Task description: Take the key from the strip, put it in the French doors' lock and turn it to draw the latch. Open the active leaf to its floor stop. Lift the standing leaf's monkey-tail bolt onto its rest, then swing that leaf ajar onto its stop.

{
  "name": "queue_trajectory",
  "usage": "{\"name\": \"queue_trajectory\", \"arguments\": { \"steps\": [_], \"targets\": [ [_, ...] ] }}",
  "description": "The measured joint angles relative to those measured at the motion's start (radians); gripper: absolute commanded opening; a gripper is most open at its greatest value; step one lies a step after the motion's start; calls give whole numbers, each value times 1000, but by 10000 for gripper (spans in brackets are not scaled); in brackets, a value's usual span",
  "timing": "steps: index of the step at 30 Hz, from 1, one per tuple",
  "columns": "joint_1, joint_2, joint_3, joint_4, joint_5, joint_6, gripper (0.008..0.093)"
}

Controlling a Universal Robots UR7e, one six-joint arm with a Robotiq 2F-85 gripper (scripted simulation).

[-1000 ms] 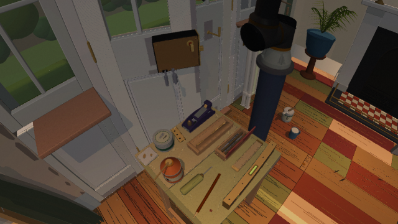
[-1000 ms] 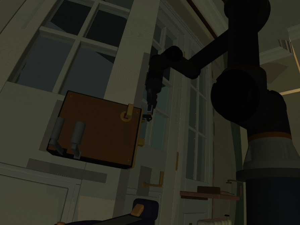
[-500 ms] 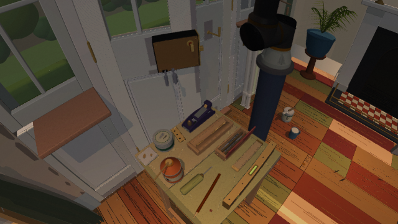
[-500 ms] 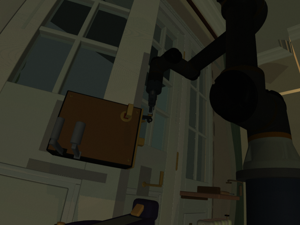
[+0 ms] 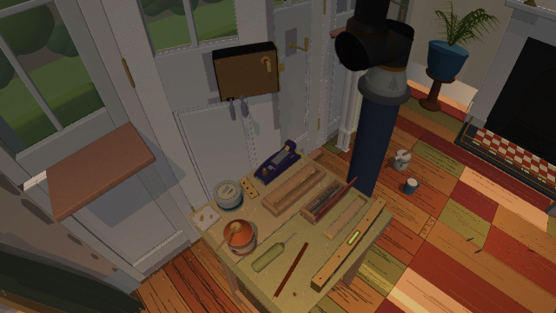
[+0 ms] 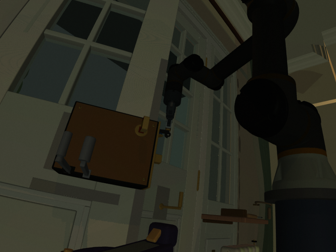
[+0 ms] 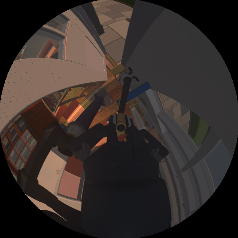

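Observation:
The monkey-tail bolt, a dark rod with a brass knob at its top, runs down the standing leaf to a curled tail. My gripper points straight down and is closed around the bolt's upper end. The brown rim lock box sits on the active leaf, with the brass key in its keyhole. That leaf stands swung into the room, its lock box close to the left of my gripper. In the side camera the gripper is out of view above the top edge.
The robot's dark pedestal stands right of the doors. A workbench below the lock carries a plane, tins, trays and a spirit level. A brown shelf juts out at the left.

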State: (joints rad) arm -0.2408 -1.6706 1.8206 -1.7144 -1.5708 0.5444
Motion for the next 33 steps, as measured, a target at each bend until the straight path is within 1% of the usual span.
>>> {"name": "queue_trajectory", "arguments": {
  "steps": [12, 32, 33],
  "targets": [
    [0, 0, 0, 0, 0, 0, 80],
    [0, -2, -2, -2, 0, 0, 480],
    [0, -2, -2, -2, 0, 0, 480]
  ]
}}
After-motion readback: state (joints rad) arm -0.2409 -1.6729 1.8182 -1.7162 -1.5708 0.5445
